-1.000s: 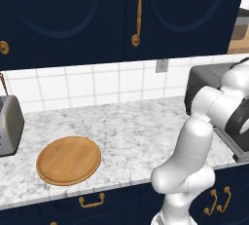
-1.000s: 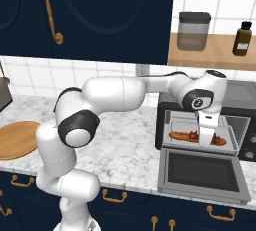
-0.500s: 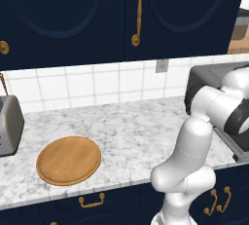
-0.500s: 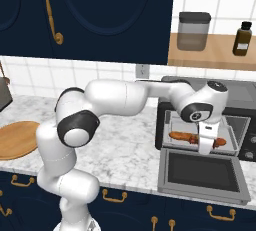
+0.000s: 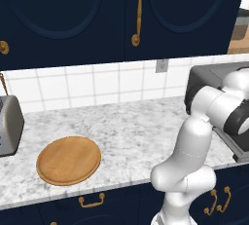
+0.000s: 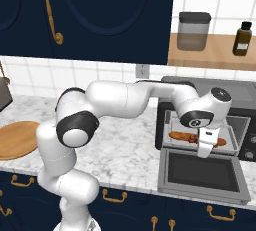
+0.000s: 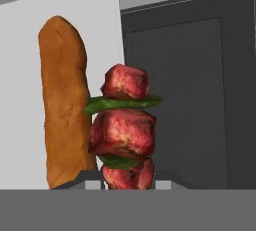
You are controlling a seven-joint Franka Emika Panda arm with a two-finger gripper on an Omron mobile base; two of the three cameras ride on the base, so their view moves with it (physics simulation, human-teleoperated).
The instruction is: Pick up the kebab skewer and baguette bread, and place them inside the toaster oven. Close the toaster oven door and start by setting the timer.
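Dark grey and boxy, the toaster oven (image 6: 200, 120) is sitting at the right of the right base view with its wide dark grey door (image 6: 202, 175) hanging open and flat at the lower right of that frame. The white arm is reaching across from the lower left, and its two-finger gripper (image 6: 206, 147) is hanging right at the mouth of the oven, over the pale tray (image 6: 230, 142) inside. In the hand view the short kebab skewer with red meat chunks and green slices (image 7: 124, 135) is filling the middle of the frame, its lower end running down between the fingertips at the bottom edge, so the jaws are pinching the skewer. Just to the left of it in that view, the slender golden-brown baguette (image 7: 64, 100) is lying on the pale tray; in the right base view it's showing as a brownish strip (image 6: 182, 136) left of the gripper. Over in the left base view, a round wooden board (image 5: 69, 159) is resting on the marble counter (image 5: 131, 126) at lower left, well apart from the oven, with a silver pop-up toaster (image 5: 8, 124) poking in at the left edge.
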